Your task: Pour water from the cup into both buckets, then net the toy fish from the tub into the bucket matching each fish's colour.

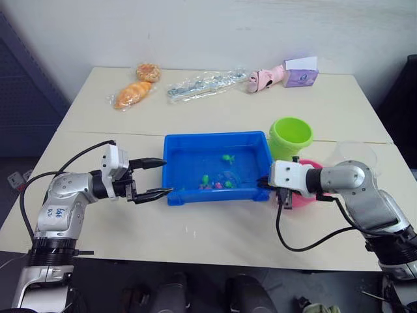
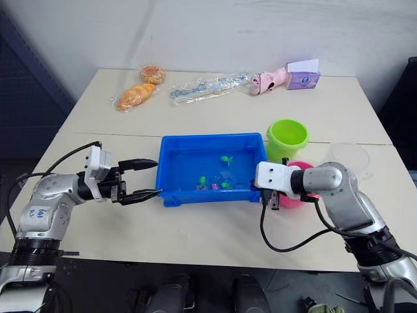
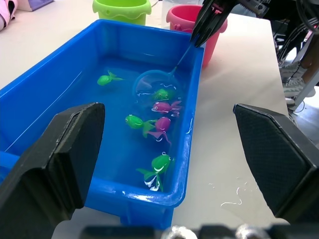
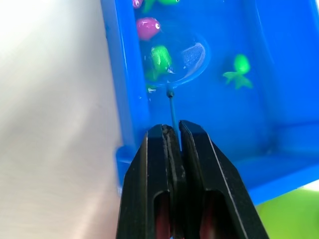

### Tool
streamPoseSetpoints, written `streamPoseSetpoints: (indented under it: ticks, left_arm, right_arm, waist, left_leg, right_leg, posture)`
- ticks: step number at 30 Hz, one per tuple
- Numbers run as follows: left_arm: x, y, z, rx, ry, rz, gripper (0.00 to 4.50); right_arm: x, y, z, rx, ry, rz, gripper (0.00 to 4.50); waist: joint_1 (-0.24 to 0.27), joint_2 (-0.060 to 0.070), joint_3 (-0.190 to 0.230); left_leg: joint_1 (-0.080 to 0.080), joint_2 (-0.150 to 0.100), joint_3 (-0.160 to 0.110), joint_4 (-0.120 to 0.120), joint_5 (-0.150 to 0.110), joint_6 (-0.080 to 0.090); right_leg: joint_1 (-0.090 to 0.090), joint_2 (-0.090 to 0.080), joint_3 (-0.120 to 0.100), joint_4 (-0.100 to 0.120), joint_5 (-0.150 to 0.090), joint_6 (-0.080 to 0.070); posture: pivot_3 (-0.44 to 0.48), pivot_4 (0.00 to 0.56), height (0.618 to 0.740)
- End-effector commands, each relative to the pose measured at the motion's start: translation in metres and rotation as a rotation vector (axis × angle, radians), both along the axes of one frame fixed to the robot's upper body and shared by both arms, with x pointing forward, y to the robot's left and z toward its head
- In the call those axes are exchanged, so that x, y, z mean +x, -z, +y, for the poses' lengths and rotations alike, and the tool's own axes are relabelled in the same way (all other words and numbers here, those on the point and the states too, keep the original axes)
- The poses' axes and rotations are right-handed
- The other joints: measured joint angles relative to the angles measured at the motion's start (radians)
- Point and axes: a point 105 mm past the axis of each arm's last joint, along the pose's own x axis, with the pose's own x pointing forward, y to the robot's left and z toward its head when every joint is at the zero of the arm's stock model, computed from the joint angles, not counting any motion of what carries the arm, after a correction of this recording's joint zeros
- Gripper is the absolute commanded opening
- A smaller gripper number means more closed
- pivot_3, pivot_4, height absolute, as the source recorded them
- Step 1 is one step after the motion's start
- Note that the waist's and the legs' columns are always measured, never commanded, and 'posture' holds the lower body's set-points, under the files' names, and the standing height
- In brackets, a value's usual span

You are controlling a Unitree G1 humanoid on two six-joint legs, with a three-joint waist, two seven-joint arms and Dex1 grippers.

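Observation:
The blue tub [image 1: 195, 156] holds water and several toy fish, green [image 1: 227, 158] and pink [image 3: 167, 106]. My right gripper [image 1: 266, 186] is at the tub's right end, shut on the thin handle of the net [image 4: 184, 59]. The hoop is dipped in the water. A green fish [image 4: 160, 57] lies at the hoop's edge; I cannot tell if it is in the mesh. The green bucket [image 1: 291, 137] stands behind the tub's right corner. The pink bucket [image 3: 182, 20] is beside it, partly hidden by my right wrist. The clear cup [image 1: 355, 155] stands farther right. My left gripper [image 1: 167, 176] is open at the tub's left end.
At the table's back lie two bagged breads [image 1: 133, 94], a clear wrapped packet [image 1: 205, 85], a pink toy [image 1: 264, 79] and a purple box [image 1: 301, 73]. Cables hang from both wrists. Bare tabletop lies in front of the tub.

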Motion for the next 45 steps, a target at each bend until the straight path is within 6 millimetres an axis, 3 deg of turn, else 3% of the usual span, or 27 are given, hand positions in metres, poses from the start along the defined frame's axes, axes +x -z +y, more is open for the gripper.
streamPoseSetpoints:
  ticks: [1,12,20,28,33,39,45]
  left_arm:
    - [-0.002,-0.013,0.002,-0.003,-0.005,-0.054,4.43]
    - [0.001,-0.014,-0.003,-0.008,0.008,-0.066,4.43]
    - [0.003,-0.021,-0.012,-0.039,0.052,-0.081,4.43]
    - [0.005,-0.025,-0.033,-0.07,0.139,-0.077,4.43]
    - [0.007,-0.025,-0.05,-0.09,0.219,-0.06,4.43]
    - [0.013,-0.026,-0.07,-0.118,0.279,-0.062,4.43]
    - [0.017,-0.026,-0.08,-0.131,0.311,-0.066,4.43]
  right_arm:
    - [-0.003,-0.018,-0.006,0.038,0.017,-0.008,0.0]
    - [-0.004,-0.028,-0.018,0.184,0.116,0.034,0.0]
    - [-0.017,-0.051,-0.036,0.274,0.136,-0.106,0.0]
    - [-0.04,-0.074,-0.063,0.417,0.283,-0.197,0.0]
    - [-0.073,-0.08,-0.085,0.428,0.377,-0.225,0.0]
    - [-0.104,-0.068,-0.121,0.331,0.541,-0.302,0.0]
    - [-0.117,-0.042,-0.148,0.223,0.63,-0.352,0.0]
  waist:
    - [0.0,0.0,0.0]
    - [-0.001,0.0,0.0]
    - [0.004,0.0,0.0]
    - [0.006,0.0,0.0]
    - [0.014,0.0,0.0]
    - [0.031,-0.001,0.0]
    - [0.023,-0.001,0.0]
  left_leg:
    - [0.0,0.0,0.0,0.0,0.0,0.0]
    - [0.0,0.0,0.0,-0.001,0.0,0.0]
    - [0.0,0.0,0.0,-0.001,0.0,0.0]
    - [0.0,0.0,0.0,-0.001,0.0,0.0]
    - [0.0,0.0,-0.001,-0.001,0.0,0.0]
    - [0.0,-0.001,0.0,-0.001,0.0,0.0]
    - [0.001,-0.001,0.0,-0.001,0.0,0.0]
  right_leg:
    - [0.0,0.0,0.0,0.0,0.0,0.0]
    - [0.0,0.0,0.0,-0.001,0.0,0.0]
    - [0.0,0.0,-0.001,-0.002,0.0,0.0]
    - [0.001,0.0,-0.001,-0.002,0.0,0.0]
    - [0.002,0.001,-0.001,-0.002,0.0,0.0]
    - [0.002,0.001,-0.001,-0.003,0.0,0.0]
    - [0.003,0.001,0.0,-0.003,0.0,0.001]
  posture:
    - [0.0,0.15,0.74]
    - [0.0,0.15,0.74]
    - [0.0,0.15,0.74]
    - [0.0,0.15,0.74]
    - [0.0,0.15,0.74]
    - [0.0,0.15,0.74]
    - [0.0,0.15,0.74]
